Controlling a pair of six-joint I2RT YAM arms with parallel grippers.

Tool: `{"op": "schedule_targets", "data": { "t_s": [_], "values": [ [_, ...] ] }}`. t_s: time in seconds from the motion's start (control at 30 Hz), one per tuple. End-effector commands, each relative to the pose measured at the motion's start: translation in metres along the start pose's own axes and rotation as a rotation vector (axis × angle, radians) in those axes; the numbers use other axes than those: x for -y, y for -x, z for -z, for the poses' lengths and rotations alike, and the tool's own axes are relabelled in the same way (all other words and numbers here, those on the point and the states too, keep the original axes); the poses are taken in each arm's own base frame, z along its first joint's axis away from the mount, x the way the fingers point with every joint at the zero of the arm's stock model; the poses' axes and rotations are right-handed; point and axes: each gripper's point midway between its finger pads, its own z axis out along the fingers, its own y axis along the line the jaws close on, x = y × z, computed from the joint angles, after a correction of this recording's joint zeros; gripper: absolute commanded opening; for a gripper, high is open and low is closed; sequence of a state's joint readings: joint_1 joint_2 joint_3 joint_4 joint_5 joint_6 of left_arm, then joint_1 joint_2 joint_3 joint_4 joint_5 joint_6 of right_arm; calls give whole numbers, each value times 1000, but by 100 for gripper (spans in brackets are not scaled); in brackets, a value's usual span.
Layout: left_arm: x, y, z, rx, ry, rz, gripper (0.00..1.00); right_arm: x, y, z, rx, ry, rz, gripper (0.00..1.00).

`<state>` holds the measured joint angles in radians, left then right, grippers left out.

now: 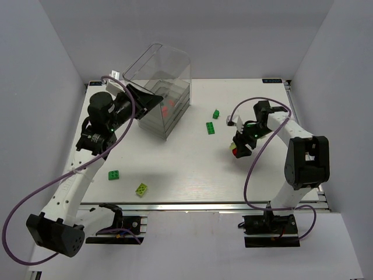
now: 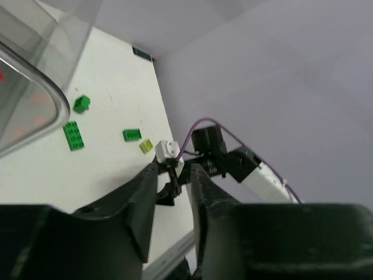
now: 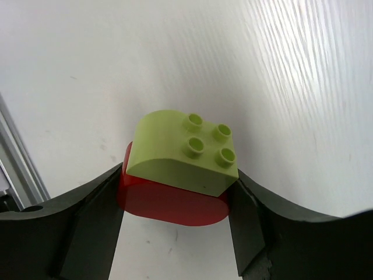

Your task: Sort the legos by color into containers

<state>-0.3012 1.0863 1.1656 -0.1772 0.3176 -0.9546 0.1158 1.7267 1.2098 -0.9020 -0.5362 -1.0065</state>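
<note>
My right gripper [image 3: 178, 182] is shut on a stacked pair: a yellow-green brick [image 3: 180, 154] with a rounded edge sits on a red brick [image 3: 169, 204]. Both fingers press the pair's sides, low over the white table. In the top view that gripper [image 1: 238, 149] is right of centre, with red showing at its tip. My left gripper [image 1: 152, 100] sits beside the clear plastic box [image 1: 160, 87]. In its wrist view the jaws [image 2: 173, 175] stand a little apart with nothing between them. Red bricks [image 1: 169, 106] show inside the box.
Loose bricks lie on the table: two dark green ones [image 1: 215, 114] [image 1: 210, 128] right of the box, one green [image 1: 114, 175] and one yellow-green [image 1: 141, 189] near the front left. The left wrist view shows the box wall [image 2: 35, 87] and green bricks [image 2: 73, 135] [image 2: 132, 135].
</note>
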Motion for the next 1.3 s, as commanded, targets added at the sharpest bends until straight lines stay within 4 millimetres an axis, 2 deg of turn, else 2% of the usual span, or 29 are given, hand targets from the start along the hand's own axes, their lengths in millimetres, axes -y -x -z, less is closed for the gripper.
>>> {"op": "schedule_targets", "data": {
  "t_s": [0.0, 0.07, 0.1, 0.23, 0.4, 0.47, 0.5, 0.57, 0.6, 0.73, 0.9, 0.97, 1.1, 1.2, 1.27],
  "values": [
    [8, -24, -1, -111, -73, 36, 42, -36, 65, 23, 222, 112, 283, 28],
    [3, -35, -9, -186, -71, 56, 52, -45, 90, 27, 280, 128, 402, 27],
    [0, -39, -12, -208, -64, 65, 55, -48, 94, 26, 291, 136, 422, 27],
    [-14, -62, -23, -309, -30, 100, 61, -61, 138, 33, 363, 126, 555, 19],
    [-32, -92, -40, -414, 6, 140, 68, -79, 168, 31, 385, 86, 651, 16],
    [-29, -105, -45, -452, -7, 142, 69, -83, 173, 29, 383, 76, 670, 15],
    [-36, -110, -51, -473, 3, 153, 70, -80, 178, 28, 378, 50, 682, 15],
    [-34, -116, -57, -503, -2, 157, 72, -87, 182, 26, 370, 57, 685, 15],
    [-38, -126, -63, -533, 10, 160, 72, -86, 184, 25, 363, 45, 685, 15],
    [-38, -146, -71, -608, 24, 149, 73, -88, 190, 22, 353, 25, 692, 13],
    [-38, -161, -74, -661, 33, 127, 73, -87, 191, 16, 335, 14, 684, 13],
    [-41, -161, -74, -658, 50, 114, 73, -87, 191, 15, 334, 15, 682, 13],
    [-34, -151, -71, -618, 42, 90, 74, -92, 193, 19, 348, 19, 690, 12],
    [-26, -142, -63, -586, 44, 72, 73, -98, 197, 27, 376, 14, 710, 12],
    [-27, -146, -56, -594, 74, 61, 72, -99, 199, 29, 388, 10, 713, 12]
  ]
}}
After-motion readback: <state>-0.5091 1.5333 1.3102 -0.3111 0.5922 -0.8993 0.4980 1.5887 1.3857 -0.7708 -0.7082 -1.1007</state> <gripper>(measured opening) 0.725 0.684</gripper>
